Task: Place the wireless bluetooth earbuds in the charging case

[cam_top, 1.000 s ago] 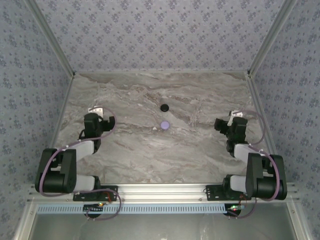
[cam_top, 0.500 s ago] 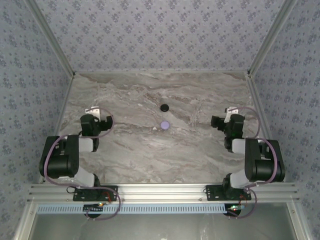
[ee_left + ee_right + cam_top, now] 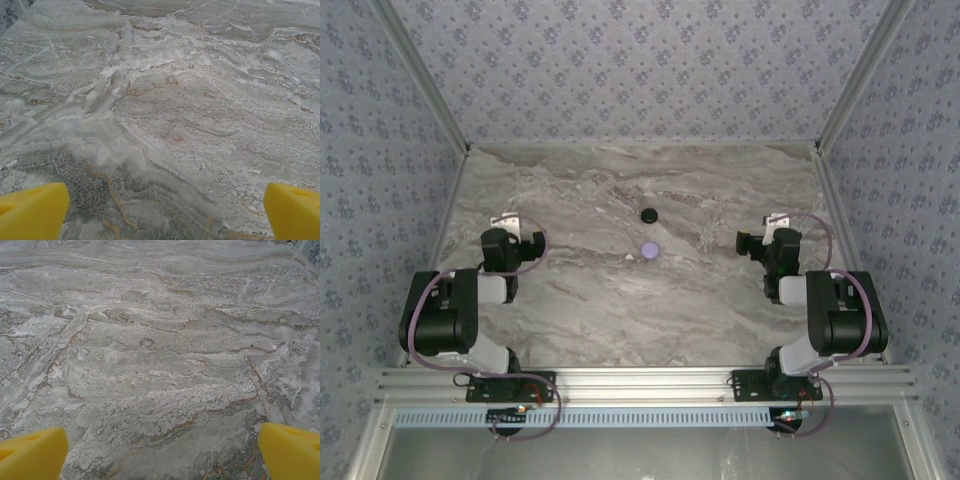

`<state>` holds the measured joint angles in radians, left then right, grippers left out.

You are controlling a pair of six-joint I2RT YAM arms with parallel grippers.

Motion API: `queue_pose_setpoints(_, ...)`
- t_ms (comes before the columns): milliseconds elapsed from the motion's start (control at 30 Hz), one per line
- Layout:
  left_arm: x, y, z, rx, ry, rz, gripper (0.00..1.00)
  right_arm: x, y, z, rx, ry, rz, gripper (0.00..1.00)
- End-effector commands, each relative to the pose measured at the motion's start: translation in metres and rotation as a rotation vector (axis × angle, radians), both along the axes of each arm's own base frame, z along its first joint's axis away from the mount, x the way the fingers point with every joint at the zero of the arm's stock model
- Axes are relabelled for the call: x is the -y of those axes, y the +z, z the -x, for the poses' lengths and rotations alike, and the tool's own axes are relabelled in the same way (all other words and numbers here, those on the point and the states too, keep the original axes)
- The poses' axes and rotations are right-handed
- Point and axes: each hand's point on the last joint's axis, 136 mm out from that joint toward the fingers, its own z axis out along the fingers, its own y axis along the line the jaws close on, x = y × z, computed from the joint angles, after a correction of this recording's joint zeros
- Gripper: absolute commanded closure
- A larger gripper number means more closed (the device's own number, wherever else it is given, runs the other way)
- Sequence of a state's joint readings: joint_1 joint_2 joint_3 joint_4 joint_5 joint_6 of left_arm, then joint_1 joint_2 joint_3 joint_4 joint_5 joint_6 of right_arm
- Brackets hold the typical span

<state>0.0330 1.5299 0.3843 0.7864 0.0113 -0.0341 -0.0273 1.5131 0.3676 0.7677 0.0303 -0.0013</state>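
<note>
Two discs: black disc point(image 3: 649, 214), lilac disc point(image 3: 649, 250), apart | earbuds too small to tell; likely light, hard, slick, so pinch across sides | left gripper point(image 3: 160, 215), right gripper point(image 3: 162, 452): spread wide, empty.

The table point(image 3: 165, 115) is grey-white marble, crossed by pale streaks and thin rust-brown veins. A small brown fleck point(image 3: 171, 79) sits in the pattern near the upper middle, and a darker grey patch point(image 3: 75, 175) lies toward the lower left. The jaws of the left arm stand wide apart, with one yellow fingertip point(image 3: 31, 212) in each lower corner and bare marble between them. A sliver of blue patterned wall point(image 3: 9, 10) meets the table's far left corner.
</note>
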Motion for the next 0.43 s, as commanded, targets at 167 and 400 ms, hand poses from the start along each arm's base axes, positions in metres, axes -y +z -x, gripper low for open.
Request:
queue_pose_setpoints(167,-0.0015,0.0155,-0.0111,0.049,0.000,-0.008,0.01,0.0034,0.0107,-0.0079,0.037,-0.007,0.024,0.00)
queue_pose_setpoints(400,-0.0014,0.0152,-0.0109,0.049,0.000,-0.009,0.01,0.0037,0.0098,-0.0076,0.035,-0.007,0.021,0.00)
